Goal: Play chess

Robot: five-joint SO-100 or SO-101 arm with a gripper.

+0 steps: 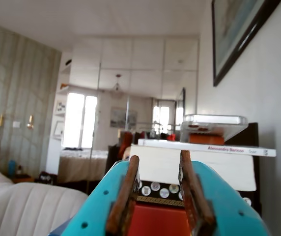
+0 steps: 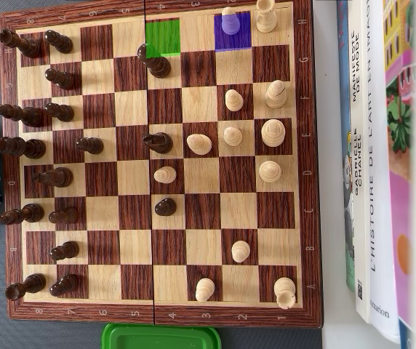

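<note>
Gripper [image 1: 159,209] empty, jaws apart, aimed at stacked books [image 1: 207,149], off the wooden chessboard [image 2: 157,316]. Books [image 2: 375,160] flank the board's right edge, green plastic lid [image 2: 161,337] below. White pawn [image 2: 230,22] on purple square.

Books [image 2: 382,160] lie stacked along the right edge of the overhead view, spines showing, beside a green lid [image 2: 162,337] at the bottom edge. In the wrist view a clear case [image 1: 213,125] rests on a white book [image 1: 207,147], with a framed picture [image 1: 238,34] on the right wall, bright windows [image 1: 80,120] far back, and a pale sofa [image 1: 27,209] at lower left.
</note>
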